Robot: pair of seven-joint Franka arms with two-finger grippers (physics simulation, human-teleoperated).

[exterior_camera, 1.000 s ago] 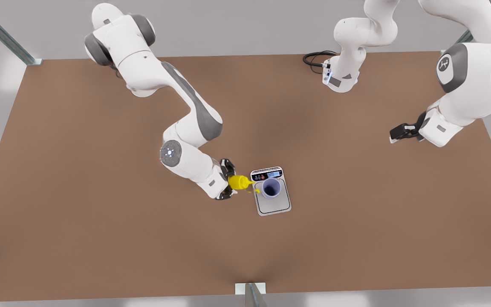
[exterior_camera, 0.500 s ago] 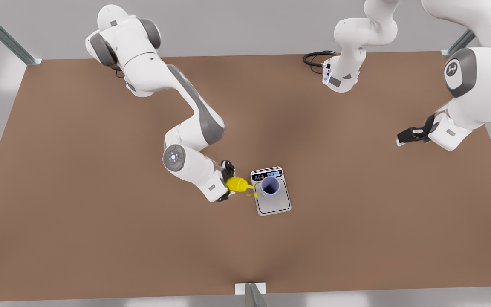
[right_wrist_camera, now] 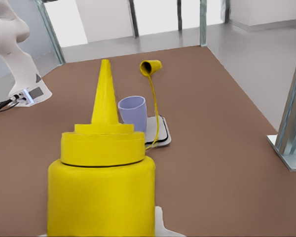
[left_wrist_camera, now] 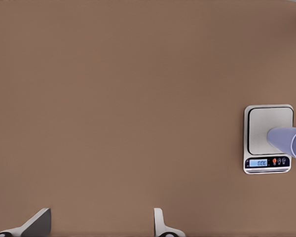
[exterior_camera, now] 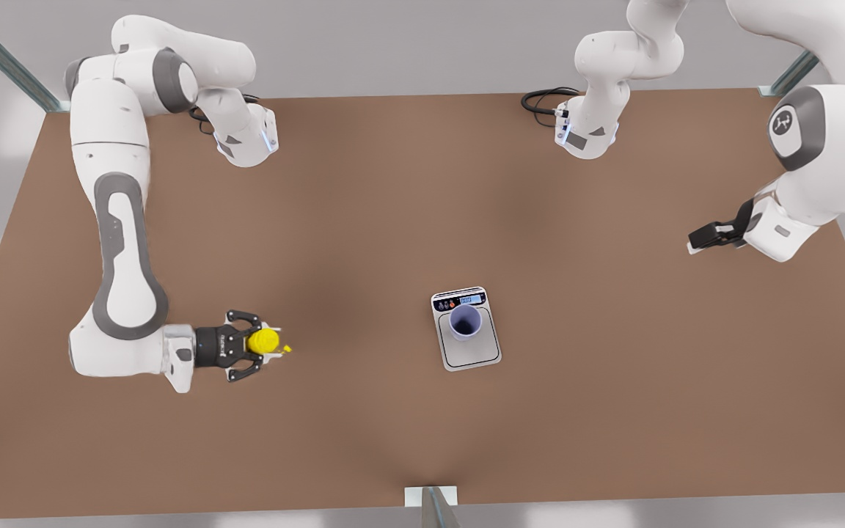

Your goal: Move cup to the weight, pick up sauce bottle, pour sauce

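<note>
On the brown counter, largest item first: the weight lies near centre, display strip toward the far edge, with the cup upright on its plate, so the first step reads as done. The right end effector, toward the front view's left and well apart from the weight, is closed on the sauce bottle, held upright with nozzle up; judged a carry or retreat posture, not a pour. In the right wrist view a yellow cap and thin strand hang beside the nozzle. The left end effector waits at the front view's right, fingers spread, holding nothing. Nothing stands between bottle and cup. A black cable lies at the far edge.
</note>
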